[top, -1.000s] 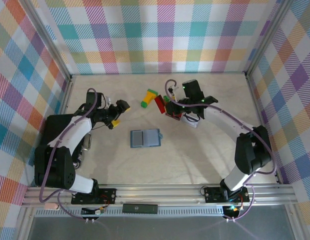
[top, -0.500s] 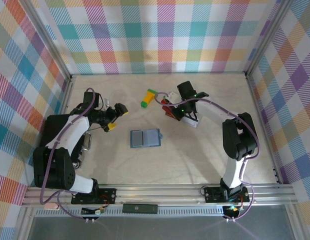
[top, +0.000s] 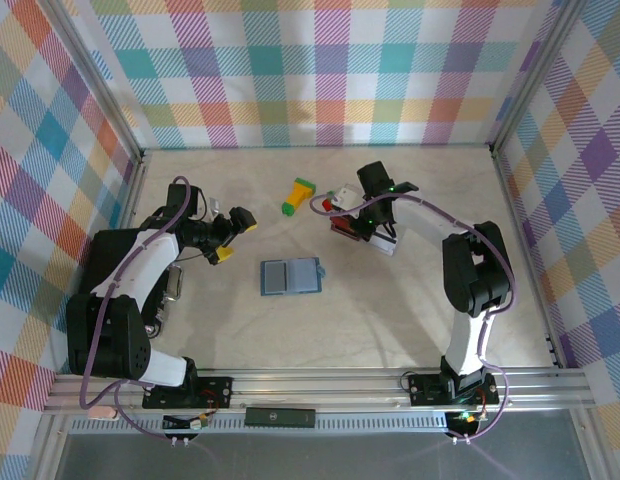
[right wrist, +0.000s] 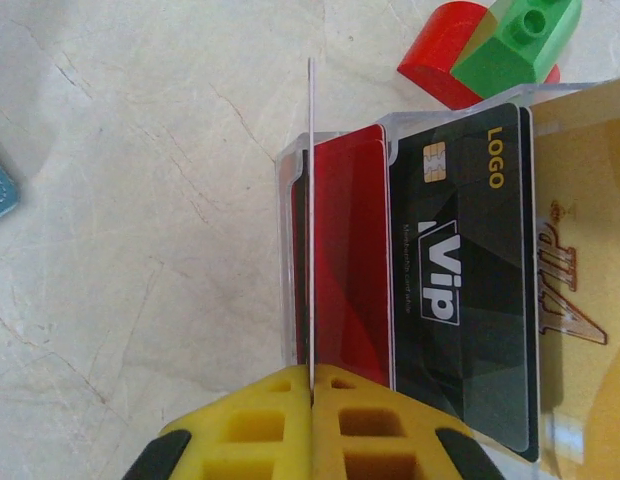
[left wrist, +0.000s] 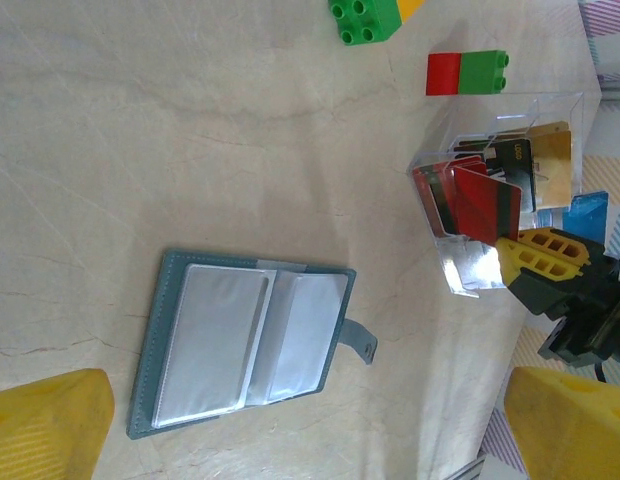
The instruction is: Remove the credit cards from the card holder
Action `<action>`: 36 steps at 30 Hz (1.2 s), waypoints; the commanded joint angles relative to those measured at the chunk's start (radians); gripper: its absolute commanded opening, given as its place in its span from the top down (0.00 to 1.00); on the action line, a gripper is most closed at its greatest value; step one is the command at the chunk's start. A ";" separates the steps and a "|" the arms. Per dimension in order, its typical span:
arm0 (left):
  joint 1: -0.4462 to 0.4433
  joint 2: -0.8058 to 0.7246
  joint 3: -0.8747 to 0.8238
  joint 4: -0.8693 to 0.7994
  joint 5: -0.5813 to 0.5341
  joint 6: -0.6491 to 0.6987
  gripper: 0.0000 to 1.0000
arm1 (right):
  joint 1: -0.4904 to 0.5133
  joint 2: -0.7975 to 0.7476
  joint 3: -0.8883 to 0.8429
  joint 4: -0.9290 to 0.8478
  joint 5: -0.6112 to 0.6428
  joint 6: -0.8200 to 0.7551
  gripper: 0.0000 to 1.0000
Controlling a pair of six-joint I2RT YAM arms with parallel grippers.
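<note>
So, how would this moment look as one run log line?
left end effector: open; right end effector: shut on credit card at clear box; card holder: open, flat

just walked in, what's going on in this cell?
The right gripper is shut on one credit card, seen edge-on, at a clear box where a red card and a black card stand. The card holder lies open mid-table, its pockets looking empty. The left gripper hangs open beside it, holding nothing.

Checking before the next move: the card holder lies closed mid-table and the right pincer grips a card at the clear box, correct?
No: the card holder lies open, as the left wrist view shows. The right pincer does grip a card at the clear box.
</note>
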 commanded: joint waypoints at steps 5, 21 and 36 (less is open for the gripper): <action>0.013 -0.002 -0.013 -0.005 0.019 0.002 0.00 | -0.008 0.026 0.025 -0.023 0.026 -0.032 1.00; 0.013 0.009 -0.022 0.000 0.029 0.003 0.00 | -0.016 0.056 0.075 -0.108 0.045 -0.023 1.00; 0.012 0.016 -0.020 0.003 0.033 0.002 0.00 | -0.017 0.111 0.152 -0.140 0.026 0.038 0.94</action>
